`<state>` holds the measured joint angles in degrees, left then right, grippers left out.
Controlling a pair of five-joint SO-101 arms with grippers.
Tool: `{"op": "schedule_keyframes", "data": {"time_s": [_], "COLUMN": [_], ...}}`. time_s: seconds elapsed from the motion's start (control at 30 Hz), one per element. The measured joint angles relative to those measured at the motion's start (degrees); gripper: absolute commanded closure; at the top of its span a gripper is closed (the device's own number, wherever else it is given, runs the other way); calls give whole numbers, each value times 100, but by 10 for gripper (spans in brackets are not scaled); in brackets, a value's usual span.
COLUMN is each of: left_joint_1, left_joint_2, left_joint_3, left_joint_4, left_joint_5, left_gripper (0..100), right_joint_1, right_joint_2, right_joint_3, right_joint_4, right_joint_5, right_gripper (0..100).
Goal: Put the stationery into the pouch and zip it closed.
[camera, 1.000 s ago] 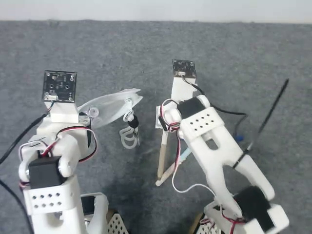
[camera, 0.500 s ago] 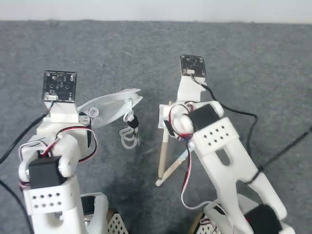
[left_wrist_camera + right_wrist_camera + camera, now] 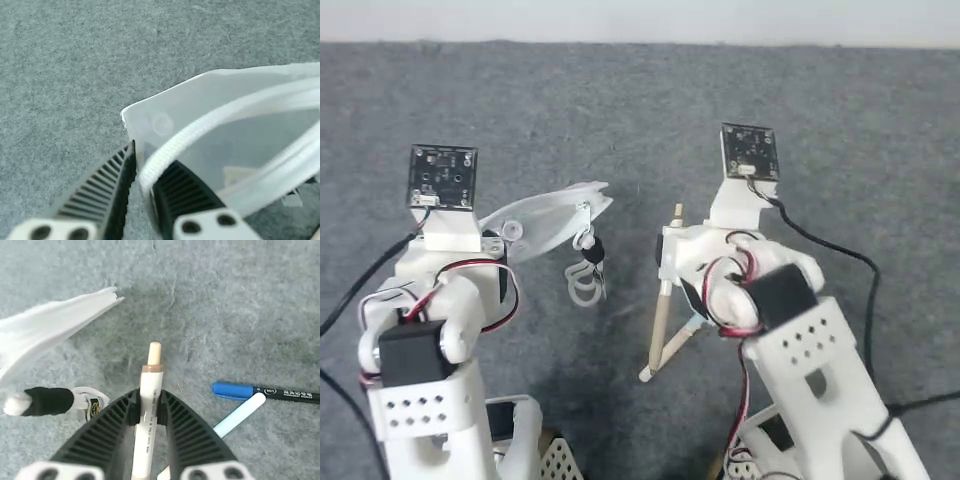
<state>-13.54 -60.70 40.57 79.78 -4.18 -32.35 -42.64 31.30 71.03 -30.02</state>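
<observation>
The clear pouch (image 3: pixel 545 222) hangs open above the carpet, my left gripper (image 3: pixel 505 237) shut on its near edge. In the left wrist view the black pads (image 3: pixel 175 187) pinch the pouch (image 3: pixel 225 125) by its white zipper strip. My right gripper (image 3: pixel 670 268) is shut on a cream pencil (image 3: pixel 662 300) that points away from the arms, to the right of the pouch. The right wrist view has the pencil (image 3: pixel 149 385) between the fingers of that gripper (image 3: pixel 147 395), with the pouch's tip (image 3: pixel 55 327) off to one side, a blue marker (image 3: pixel 265 391) and a light blue pen (image 3: pixel 240 415).
A white looped cord with a black bead (image 3: pixel 587 270) hangs from the pouch's tip, between pouch and pencil. The light blue pen (image 3: pixel 672 345) lies slanted beside the pencil's near end. The grey wall edge (image 3: pixel 640 40) runs along the far side.
The right arm has swung to the right and drawn back, and the pencil's far end now shows past the gripper. The left arm and pouch have not moved.
</observation>
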Motion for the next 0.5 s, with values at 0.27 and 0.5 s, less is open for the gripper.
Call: {"op": "schedule_keyframes", "data": {"time_s": [0.27,0.5], "left_joint_1": [-9,-9], "left_joint_2": [0,0], "left_joint_3": [0,0], "left_joint_4": [0,0], "left_joint_5": [0,0], "left_gripper": [988,988], "right_joint_1": [0,-132], "right_joint_2": [-642,-1152], "right_joint_3": [255,273], "right_joint_4": [0,0], "right_joint_5": [0,0], "right_gripper": [993,993]}}
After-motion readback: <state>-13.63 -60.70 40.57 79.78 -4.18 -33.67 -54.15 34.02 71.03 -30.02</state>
